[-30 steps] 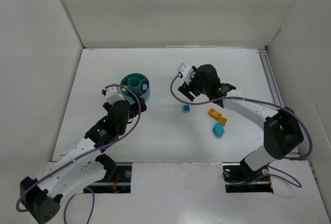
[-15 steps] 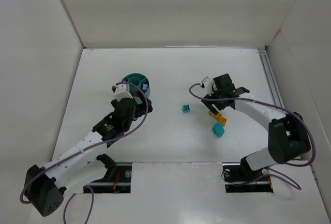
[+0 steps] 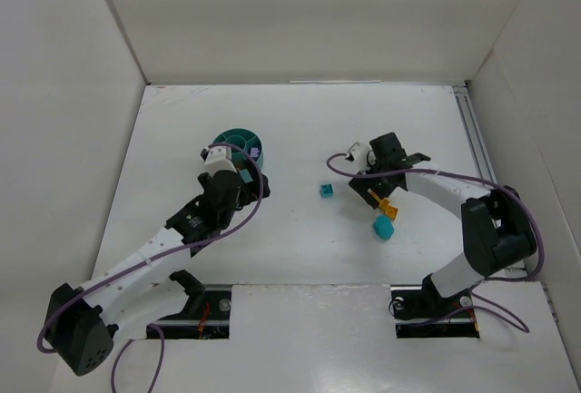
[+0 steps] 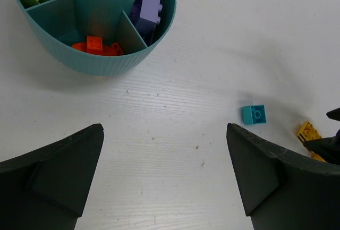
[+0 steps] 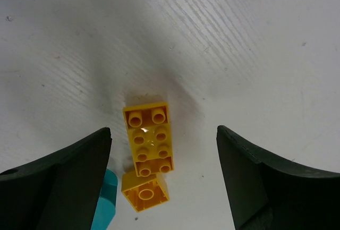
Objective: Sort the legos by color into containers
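White table (image 3: 300, 121): teal dish (image 3: 231, 134), loose legos (image 3: 326, 191)

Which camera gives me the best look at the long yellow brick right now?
Right wrist view: the long yellow brick lies mid-frame, studs up and sharp. Top external shows only a tiny yellow patch; left wrist catches just a yellow sliver at its right edge.
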`<action>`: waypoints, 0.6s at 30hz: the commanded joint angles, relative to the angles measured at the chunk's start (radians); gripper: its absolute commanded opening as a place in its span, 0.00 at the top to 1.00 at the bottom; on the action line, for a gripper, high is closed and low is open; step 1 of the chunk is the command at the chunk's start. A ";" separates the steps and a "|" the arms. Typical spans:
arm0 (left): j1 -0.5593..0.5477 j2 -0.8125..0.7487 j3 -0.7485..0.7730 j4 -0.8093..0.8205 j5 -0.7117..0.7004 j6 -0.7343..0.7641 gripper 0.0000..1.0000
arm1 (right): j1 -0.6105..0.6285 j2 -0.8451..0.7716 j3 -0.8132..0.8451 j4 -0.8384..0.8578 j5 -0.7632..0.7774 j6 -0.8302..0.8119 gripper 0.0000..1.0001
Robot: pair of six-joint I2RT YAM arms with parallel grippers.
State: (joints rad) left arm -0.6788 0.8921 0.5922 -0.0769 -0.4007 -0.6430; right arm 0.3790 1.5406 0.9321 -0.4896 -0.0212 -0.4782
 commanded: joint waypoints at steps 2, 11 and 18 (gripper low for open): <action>0.002 0.001 0.034 0.043 -0.003 0.025 0.00 | -0.003 0.038 -0.025 0.016 -0.036 0.007 0.15; 0.002 0.019 0.034 0.043 -0.003 0.025 0.00 | -0.049 0.062 -0.026 0.002 -0.036 0.018 0.47; 0.002 0.019 0.034 0.043 -0.012 0.025 0.00 | -0.028 0.062 -0.007 0.045 -0.072 -0.022 0.71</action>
State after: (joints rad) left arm -0.6788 0.9154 0.5926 -0.0685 -0.4000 -0.6315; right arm 0.3355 1.5982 0.9131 -0.4847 -0.0593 -0.4755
